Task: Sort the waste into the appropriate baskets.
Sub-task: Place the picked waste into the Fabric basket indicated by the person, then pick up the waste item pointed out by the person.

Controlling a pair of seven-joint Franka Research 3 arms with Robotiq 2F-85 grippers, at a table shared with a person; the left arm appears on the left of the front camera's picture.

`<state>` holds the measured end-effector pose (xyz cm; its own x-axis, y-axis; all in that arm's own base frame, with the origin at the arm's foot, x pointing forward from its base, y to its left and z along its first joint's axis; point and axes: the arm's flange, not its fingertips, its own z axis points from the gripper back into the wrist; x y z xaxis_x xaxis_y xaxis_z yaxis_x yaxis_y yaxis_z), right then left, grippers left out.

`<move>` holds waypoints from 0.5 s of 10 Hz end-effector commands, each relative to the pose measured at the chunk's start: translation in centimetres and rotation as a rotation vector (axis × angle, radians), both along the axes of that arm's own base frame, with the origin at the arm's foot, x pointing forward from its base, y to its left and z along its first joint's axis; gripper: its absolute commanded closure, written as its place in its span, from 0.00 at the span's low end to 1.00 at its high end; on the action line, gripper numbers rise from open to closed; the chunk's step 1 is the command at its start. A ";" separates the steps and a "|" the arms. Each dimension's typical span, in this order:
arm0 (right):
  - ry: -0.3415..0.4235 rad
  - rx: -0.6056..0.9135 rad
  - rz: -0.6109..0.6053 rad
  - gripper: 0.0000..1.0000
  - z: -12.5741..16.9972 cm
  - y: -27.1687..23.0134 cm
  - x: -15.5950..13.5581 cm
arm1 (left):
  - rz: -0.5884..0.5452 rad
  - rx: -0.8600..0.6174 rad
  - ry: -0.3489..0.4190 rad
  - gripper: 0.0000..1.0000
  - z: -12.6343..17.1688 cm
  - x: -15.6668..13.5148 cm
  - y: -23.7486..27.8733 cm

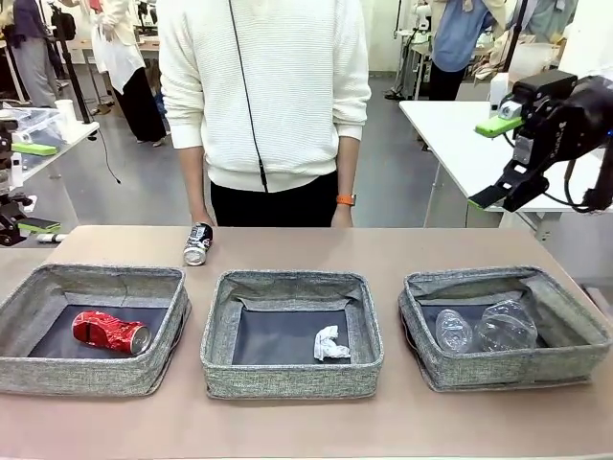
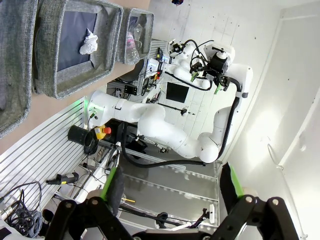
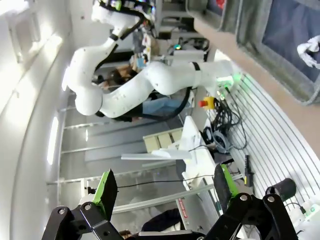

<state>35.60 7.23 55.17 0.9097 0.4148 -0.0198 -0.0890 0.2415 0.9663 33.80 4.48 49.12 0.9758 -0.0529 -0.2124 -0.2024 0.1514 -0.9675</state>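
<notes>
Three grey baskets stand in a row. The left basket (image 1: 96, 376) holds a crushed red can (image 1: 110, 332). A crumpled white paper wad (image 1: 330, 343) lies in the middle basket (image 1: 287, 379), and a clear cup and a clear bottle (image 1: 484, 329) lie in the right basket (image 1: 508, 370). A black-and-silver can (image 1: 197, 243) lies on the table behind the left basket. My right gripper (image 1: 492, 161) hangs open and empty, high at the right. At the left edge my left gripper (image 1: 36, 187) is also open. The wrist views show each gripper (image 2: 171, 185) (image 3: 164, 185) with its jaws wide apart and nothing between them.
A person in a white sweater (image 1: 263, 96) stands at the table's far edge, a hand low near the black-and-silver can. The brown tabletop (image 1: 383, 249) runs behind the baskets. A white table (image 1: 450, 134) stands behind at the right.
</notes>
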 end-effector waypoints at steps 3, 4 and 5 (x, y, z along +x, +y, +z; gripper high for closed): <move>-0.007 0.019 -0.023 0.00 -0.1 0.3 0.1 | 0.003 -0.016 0.007 0.00 0.4 -0.2 -0.1; -0.007 0.019 -0.023 0.00 -0.1 0.3 0.1 | 0.003 -0.016 0.007 0.00 0.4 -0.2 -0.1; -0.007 0.019 -0.023 0.00 -0.1 0.3 0.1 | 0.003 -0.016 0.007 0.00 0.4 -0.2 -0.1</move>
<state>35.62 7.24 55.12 0.9098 0.4145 -0.0211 -0.0879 0.2422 0.9662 33.80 4.48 49.12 0.9758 -0.0529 -0.2124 -0.2024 0.1514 -0.9675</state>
